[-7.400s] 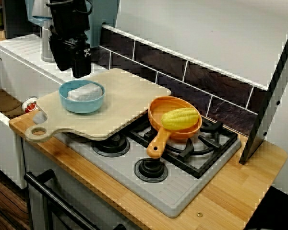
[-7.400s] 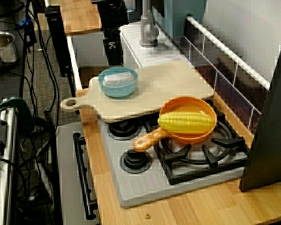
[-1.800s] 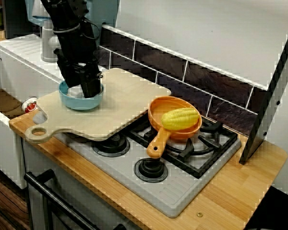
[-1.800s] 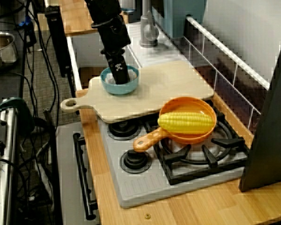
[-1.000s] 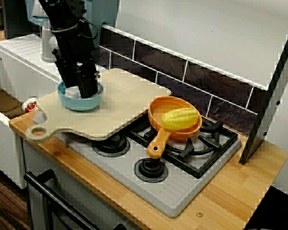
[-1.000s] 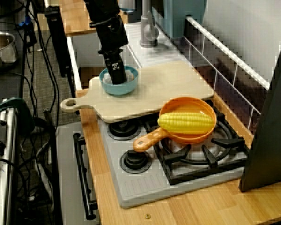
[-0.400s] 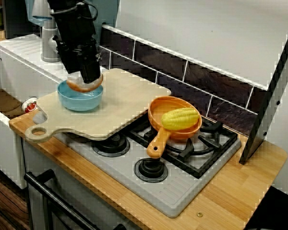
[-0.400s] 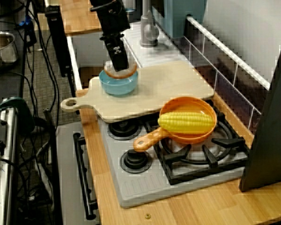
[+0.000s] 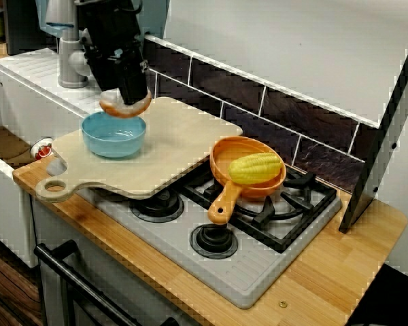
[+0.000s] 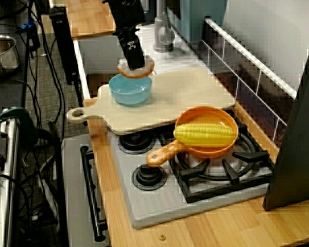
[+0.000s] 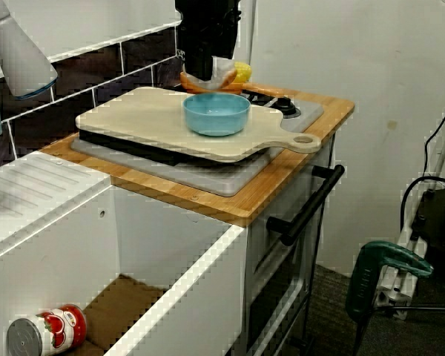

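Note:
In the front view my black gripper (image 9: 127, 102) hangs just above a blue bowl (image 9: 114, 134) and is shut on a pale, round piece of food with an orange-brown rim (image 9: 124, 107). The bowl looks hollow and stands on the left part of a wooden cutting board (image 9: 180, 146). The view from the stove's end shows the gripper (image 10: 135, 64) holding the food piece (image 10: 137, 70) a little above the bowl (image 10: 130, 90). From the sink side, the food piece (image 11: 224, 75) sits behind the bowl (image 11: 216, 113), under the gripper (image 11: 208, 74).
An orange pan (image 9: 224, 159) holding a yellow corn cob (image 9: 256, 168) rests on the stove's right burner. A grey tap (image 9: 68, 61) stands behind the board. A red can (image 11: 44, 334) lies in the open sink box. A dark panel (image 9: 387, 122) leans at the right.
The gripper came down into the bowl, shut on the food piece, and has lifted it up and slightly toward the back; the bowl has stayed in place.

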Controlling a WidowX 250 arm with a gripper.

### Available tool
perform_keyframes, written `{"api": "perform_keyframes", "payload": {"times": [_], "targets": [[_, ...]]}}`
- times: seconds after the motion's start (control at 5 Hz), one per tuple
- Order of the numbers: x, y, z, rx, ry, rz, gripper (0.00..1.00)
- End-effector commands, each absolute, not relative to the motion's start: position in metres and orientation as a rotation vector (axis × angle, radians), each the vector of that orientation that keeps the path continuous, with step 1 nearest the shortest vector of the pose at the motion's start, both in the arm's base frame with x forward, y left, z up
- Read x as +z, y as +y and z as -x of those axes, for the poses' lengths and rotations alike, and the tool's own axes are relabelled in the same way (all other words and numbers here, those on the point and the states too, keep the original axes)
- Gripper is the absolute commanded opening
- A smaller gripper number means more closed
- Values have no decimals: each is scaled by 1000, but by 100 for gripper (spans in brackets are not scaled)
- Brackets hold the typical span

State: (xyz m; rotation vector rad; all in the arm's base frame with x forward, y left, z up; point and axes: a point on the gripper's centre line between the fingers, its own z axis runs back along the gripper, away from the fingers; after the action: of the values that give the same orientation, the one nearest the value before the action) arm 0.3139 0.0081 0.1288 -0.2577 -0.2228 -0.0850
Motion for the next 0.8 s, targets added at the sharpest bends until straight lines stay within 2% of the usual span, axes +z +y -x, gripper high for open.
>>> {"api": "perform_keyframes", "payload": {"times": [0.0, 0.2, 0.6], "targets": [[167, 10, -332, -122, -298, 249, 0], [166, 12, -339, -99, -317, 254, 0], [147, 9, -356, -72, -365, 194, 0]]}}
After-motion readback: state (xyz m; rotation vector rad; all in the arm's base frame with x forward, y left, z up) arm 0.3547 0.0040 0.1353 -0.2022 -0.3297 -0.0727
